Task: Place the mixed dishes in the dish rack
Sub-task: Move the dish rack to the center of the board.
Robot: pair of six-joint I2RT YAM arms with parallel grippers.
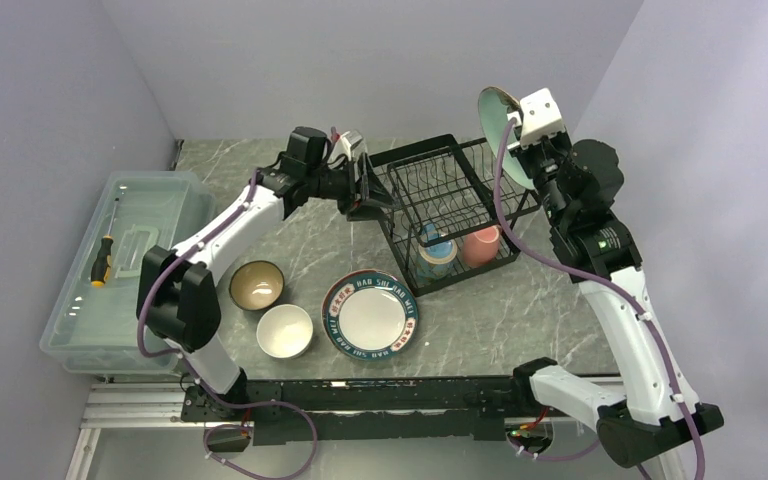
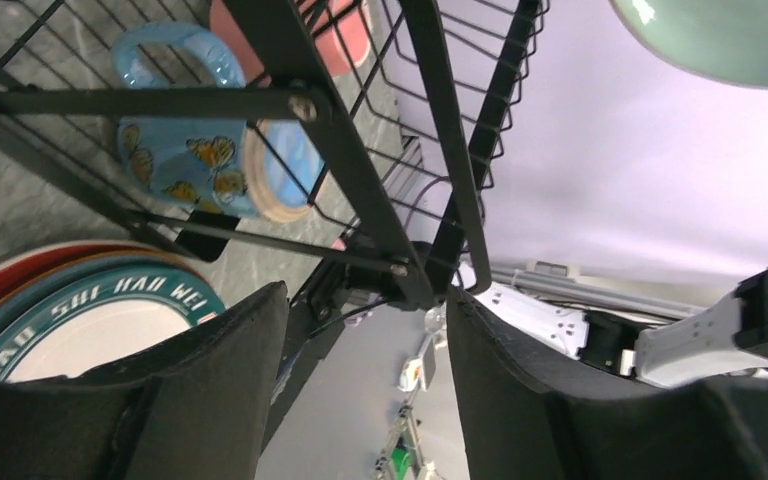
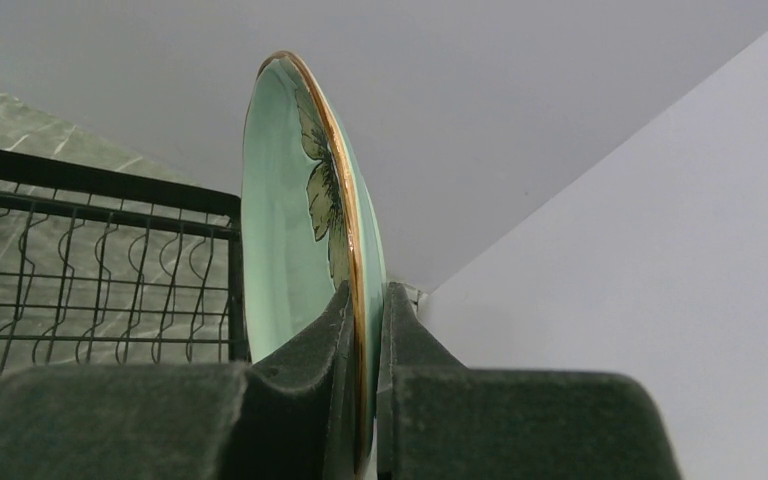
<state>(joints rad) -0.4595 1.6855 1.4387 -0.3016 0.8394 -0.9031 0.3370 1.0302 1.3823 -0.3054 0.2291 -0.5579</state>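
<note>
Grey marble table [image 1: 480, 330], lilac walls: dish rack [image 1: 415, 148] at centre, blue mug [image 1: 436, 255] and pink mug [image 1: 481, 245] in its basket. Right jaws clamp mint-green plate [image 3: 290, 220] by the rim, upright, above rack's far right. Left jaws apart at rack's left frame.

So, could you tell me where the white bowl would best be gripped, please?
Take the white bowl by its rim, coming straight down from above with one finger inside and one outside. It sits upright, mouth open. The near edge looks best: the brown bowl and the lettered plate crowd the other sides.
</note>
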